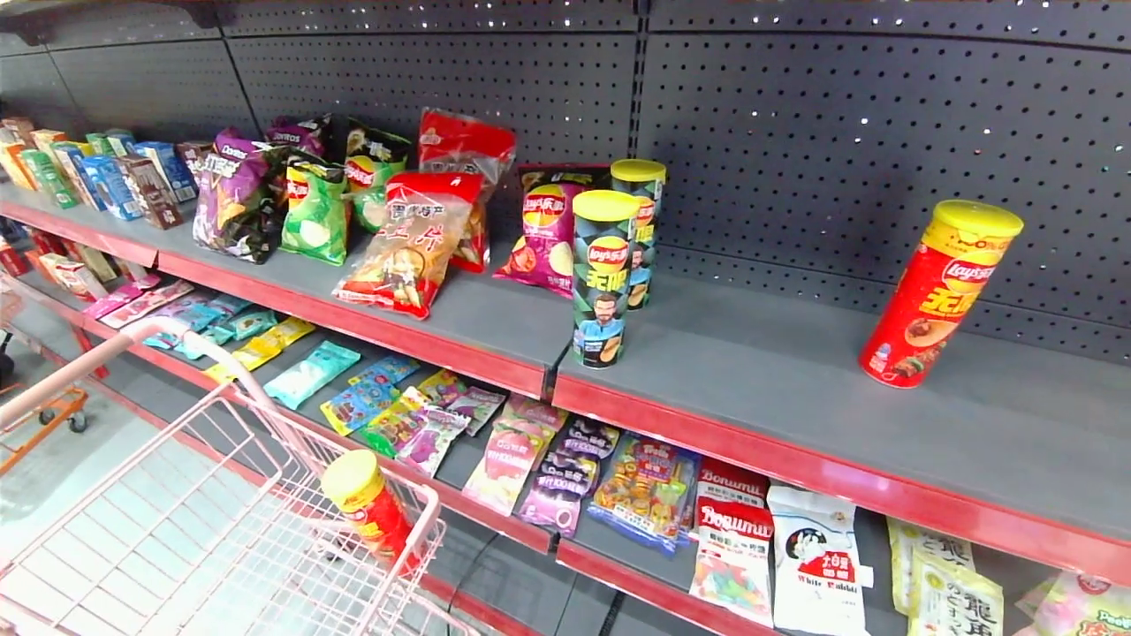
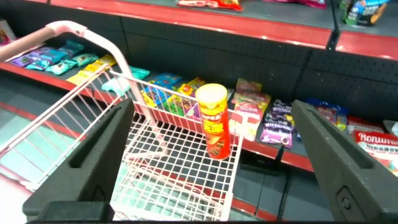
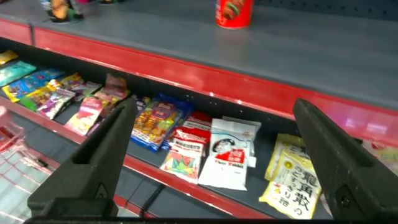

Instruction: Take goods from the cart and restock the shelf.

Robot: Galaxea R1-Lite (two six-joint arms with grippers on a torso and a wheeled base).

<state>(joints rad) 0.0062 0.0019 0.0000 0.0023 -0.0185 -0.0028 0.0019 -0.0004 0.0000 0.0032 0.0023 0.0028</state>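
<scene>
A red, yellow-lidded chip canister [image 1: 371, 508] is standing upright in the far corner of the pink cart [image 1: 88, 371], against its wire wall. The left gripper [image 2: 211, 109] is hovering above the cart, its fingers [image 2: 93, 162] spread wide and holding nothing. The right gripper [image 3: 211, 106] is hanging before the lower shelf [image 1: 495, 521] of candy bags [image 3: 230, 152], its fingers likewise spread. Another red canister [image 1: 941, 296] is standing on the upper shelf [image 1: 795, 389].
</scene>
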